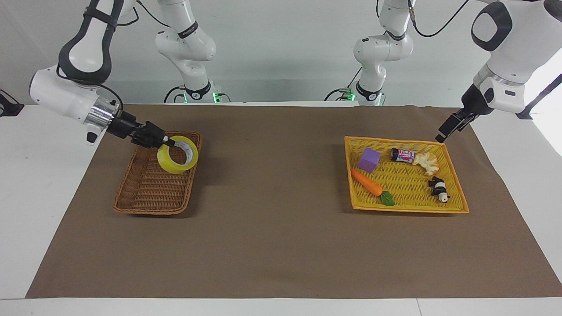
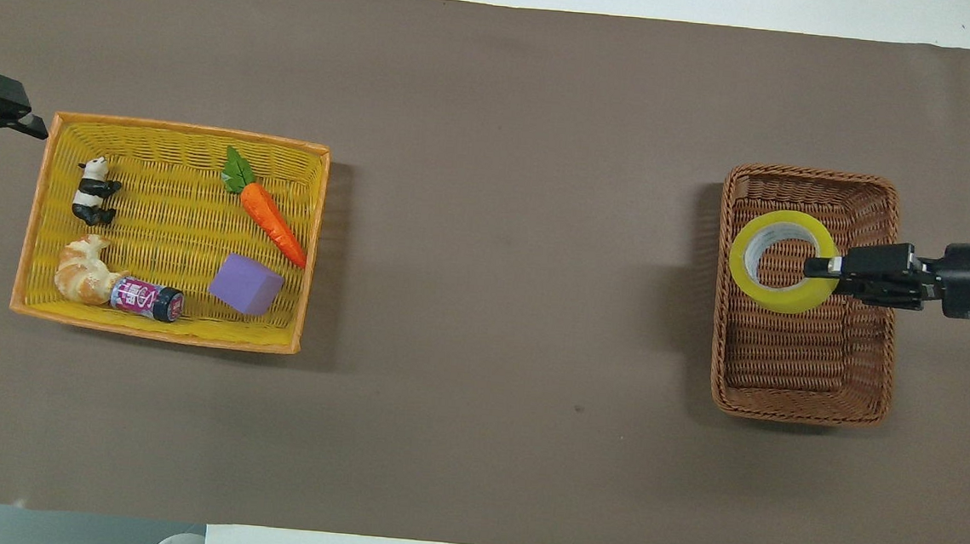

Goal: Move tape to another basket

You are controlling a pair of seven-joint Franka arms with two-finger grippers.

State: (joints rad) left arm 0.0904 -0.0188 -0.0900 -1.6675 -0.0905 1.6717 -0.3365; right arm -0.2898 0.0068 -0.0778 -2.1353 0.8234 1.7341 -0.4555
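1. I see the brown mat (image 1: 272,245) bare between the basket (image 1: 145,197) and the yellow tray (image 1: 452,193), leaving wide open room.
2. My right gripper (image 1: 163,141) pinches the tape (image 1: 178,154) through its wall, one finger inside the core; the roll hangs tilted over the basket's part farther from the robots.
3. My left gripper (image 1: 444,134), jaws spread, hangs over the mat just outside the tray's corner, clear of the croissant (image 1: 426,162), can (image 1: 402,155), purple cube (image 1: 369,159), carrot (image 1: 369,184) and panda (image 1: 439,188).
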